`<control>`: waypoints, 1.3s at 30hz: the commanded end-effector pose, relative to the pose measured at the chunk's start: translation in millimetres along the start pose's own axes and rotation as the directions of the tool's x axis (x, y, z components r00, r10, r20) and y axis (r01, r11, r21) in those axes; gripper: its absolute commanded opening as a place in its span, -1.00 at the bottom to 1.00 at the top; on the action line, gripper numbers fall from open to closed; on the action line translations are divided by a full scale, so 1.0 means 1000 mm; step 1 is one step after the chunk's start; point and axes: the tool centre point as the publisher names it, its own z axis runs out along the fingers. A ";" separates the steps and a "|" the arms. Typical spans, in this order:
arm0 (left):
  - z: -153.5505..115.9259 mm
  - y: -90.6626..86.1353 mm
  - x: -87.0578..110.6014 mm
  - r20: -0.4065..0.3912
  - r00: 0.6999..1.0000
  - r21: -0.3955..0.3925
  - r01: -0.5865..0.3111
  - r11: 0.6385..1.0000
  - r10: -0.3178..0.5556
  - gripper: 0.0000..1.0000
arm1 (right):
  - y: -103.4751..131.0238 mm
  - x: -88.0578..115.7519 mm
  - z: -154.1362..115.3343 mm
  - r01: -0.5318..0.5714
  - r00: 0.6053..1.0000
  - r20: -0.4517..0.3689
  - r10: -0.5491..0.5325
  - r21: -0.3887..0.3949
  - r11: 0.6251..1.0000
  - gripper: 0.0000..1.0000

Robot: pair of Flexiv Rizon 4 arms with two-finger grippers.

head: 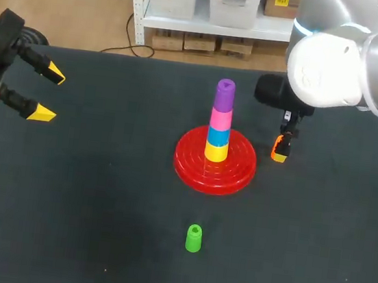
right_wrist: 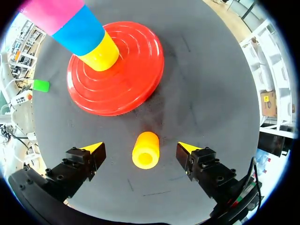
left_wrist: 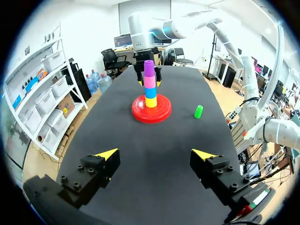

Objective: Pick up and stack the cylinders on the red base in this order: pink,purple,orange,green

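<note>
Right wrist view: right gripper (right_wrist: 140,146) spread wide around the orange cylinder (right_wrist: 146,151), not touching it, just beside the red base (right_wrist: 136,75).
Left gripper (left_wrist: 157,153) gaping, holding nothing, well apart from the base; green cylinder (head: 193,239) near the base.

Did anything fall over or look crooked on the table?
No, nothing stands out. The tower on the red base stands straight, the green cylinder is upright by itself, and the orange cylinder stands between the right gripper's open fingers, not touching them.

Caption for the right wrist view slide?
Open right gripper straddling the orange plastic cylinder, beside the round red plastic base holding yellow, blue and pink cylinders.
</note>
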 end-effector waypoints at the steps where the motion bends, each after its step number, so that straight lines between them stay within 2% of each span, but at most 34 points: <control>1: 0.000 -0.001 0.001 0.002 1.000 -0.003 -0.002 1.000 0.002 1.00 | -0.001 -0.001 0.000 0.001 1.000 -0.003 -0.001 -0.005 1.000 1.00; 8: 0.000 -0.001 0.001 0.002 1.000 -0.003 -0.002 1.000 0.002 1.00 | -0.001 -0.004 0.002 0.005 1.000 -0.013 -0.005 -0.013 1.000 1.00; 9: 0.000 -0.001 0.001 0.002 1.000 -0.003 -0.002 1.000 0.002 1.00 | -0.002 -0.004 0.002 0.006 1.000 -0.014 -0.006 -0.015 1.000 0.55; 10: 0.000 -0.001 0.001 0.002 1.000 -0.003 -0.002 1.000 0.002 1.00 | -0.002 -0.004 0.002 0.007 1.000 -0.016 -0.007 -0.016 1.000 -0.09; 12: 0.000 -0.001 0.001 0.002 1.000 -0.003 -0.002 1.000 0.002 1.00 | -0.002 -0.004 0.002 0.007 1.000 -0.018 -0.008 -0.018 1.000 -0.66; 15: 0.000 -0.001 0.001 0.002 1.000 -0.003 -0.002 1.000 0.002 1.00 | -0.002 -0.004 0.002 0.008 1.000 -0.020 -0.008 -0.019 1.000 -1.00; 36: 0.000 -0.001 0.001 0.002 1.000 -0.003 -0.002 1.000 0.002 1.00 | -0.004 -0.001 0.007 0.008 1.000 -0.018 -0.008 -0.038 0.999 -1.00; 39: 0.000 -0.001 0.001 0.002 1.000 -0.003 -0.002 1.000 0.002 1.00 | -0.002 -0.002 0.002 0.008 1.000 -0.018 -0.009 -0.035 0.999 -1.00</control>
